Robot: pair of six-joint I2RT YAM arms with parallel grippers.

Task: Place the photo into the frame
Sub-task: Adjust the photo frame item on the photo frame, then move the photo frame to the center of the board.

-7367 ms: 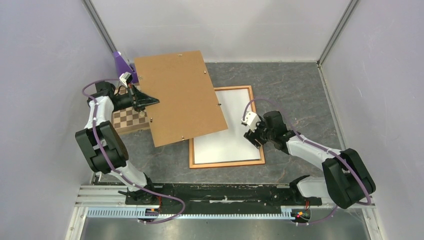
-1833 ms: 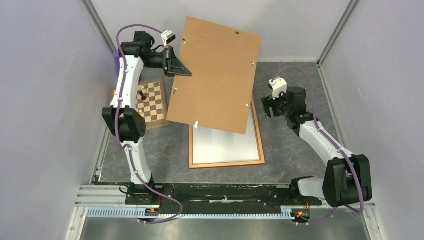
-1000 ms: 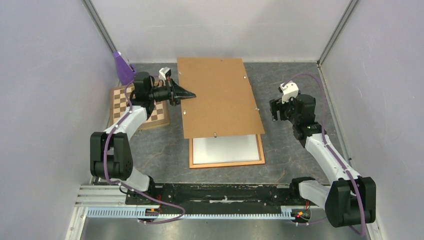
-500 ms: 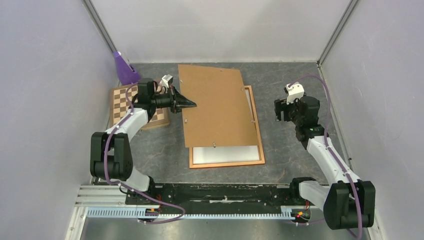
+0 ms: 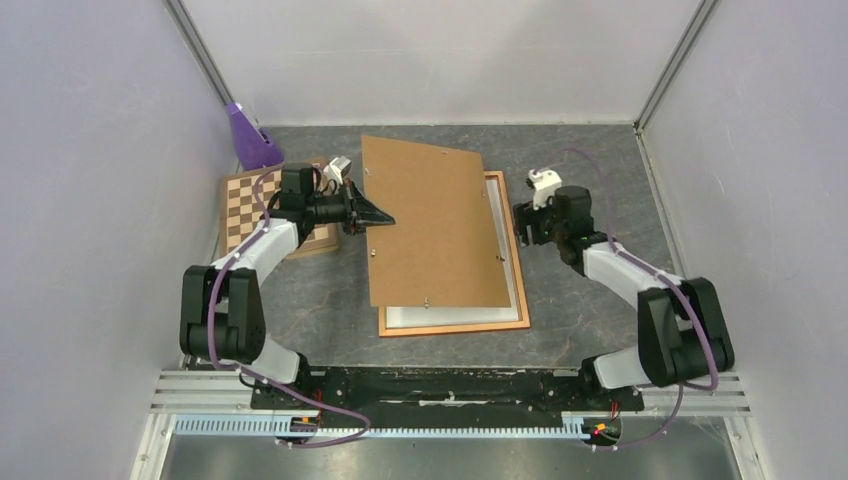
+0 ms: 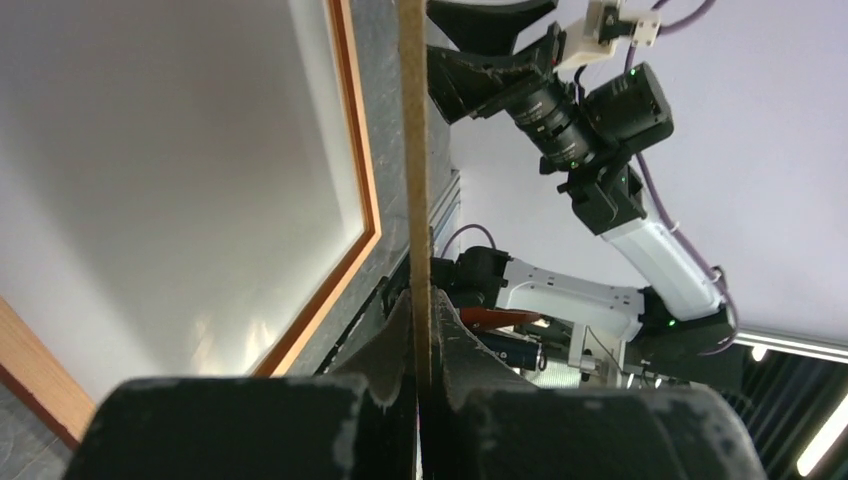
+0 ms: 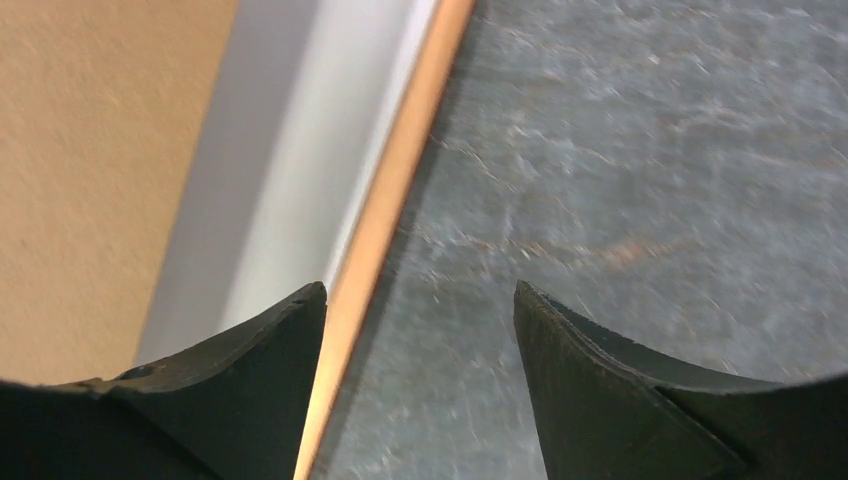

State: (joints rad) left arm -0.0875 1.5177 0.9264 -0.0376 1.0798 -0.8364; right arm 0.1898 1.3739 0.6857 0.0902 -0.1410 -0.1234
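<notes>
Hardboard panel (image 5: 435,225) in left pincer (image 5: 386,220); frame (image 7: 390,230) rail under spread right pincer (image 7: 418,292).

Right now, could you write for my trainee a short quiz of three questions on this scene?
1. True or false: the left tool is shut on the edge of the backing panel.
2. The right tool is: A open; B shut on the panel; C out of view.
3. Which wooden thing lies partly under the panel?
Key: 1 true; 2 A; 3 the frame.
</notes>
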